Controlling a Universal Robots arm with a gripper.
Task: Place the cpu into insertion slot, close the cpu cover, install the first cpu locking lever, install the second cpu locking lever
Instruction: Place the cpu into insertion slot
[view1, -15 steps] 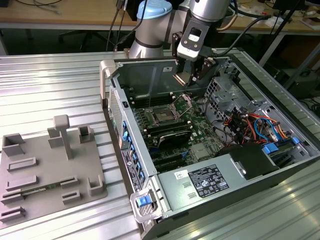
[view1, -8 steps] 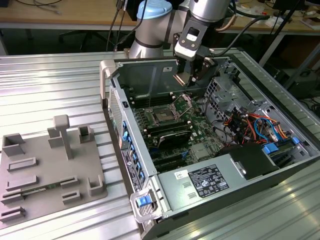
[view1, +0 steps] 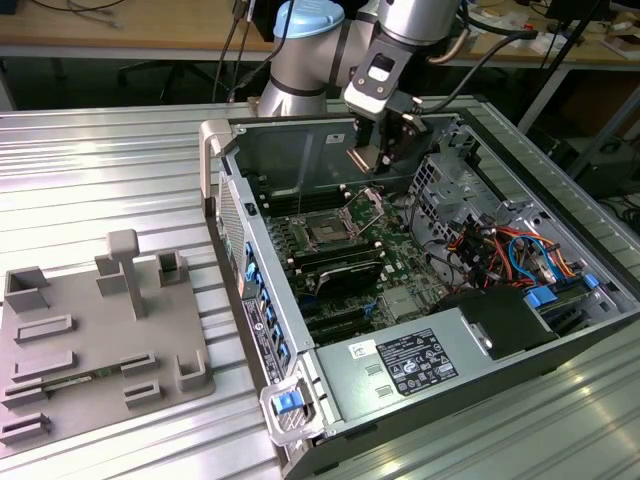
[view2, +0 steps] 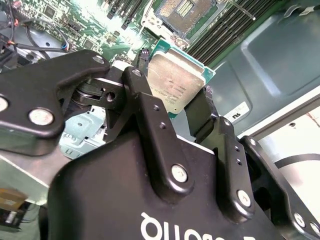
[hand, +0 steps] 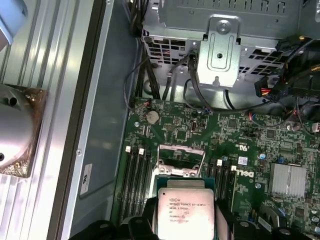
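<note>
The tool (view2: 172, 86) has its two black fingers (view2: 146, 107) closed onto opposite edges of the cpu (view2: 176, 82). They hold it clear of the board, silver face toward both wrist cameras and green rim showing along its sides. In the first wrist view the cpu (hand: 186, 212) hangs over the green board (hand: 240, 145), with the cover (hand: 181, 161) just past it toward the drive cage (hand: 260, 20). In the second wrist view the slot (view2: 184, 10) lies open, its dark contact field exposed inside the silver rim, with the long black memory slots (view2: 230, 30) beside it. The cpu is apart from the slot, not seated.

In the exterior view the open case (view1: 290, 150) lies on its side on the ribbed metal bench (view1: 100, 160), and the arm (view1: 300, 50) comes in from 12 o'clock. The tool (view1: 390, 155) hovers at about 1 o'clock of the slot (view1: 328, 232), above the board and near the case's far wall. The cover (view1: 374, 203) stands raised at the slot's 2 o'clock edge. At 9 o'clock of the case, a grey fixture plate (view1: 90, 340) with upright blocks rests on the bench, well apart from the tool. Red, blue and orange cables (view1: 510, 250) sit at 3 o'clock of the slot, and the grey power supply (view1: 420, 365) sits at 5 o'clock.
</note>
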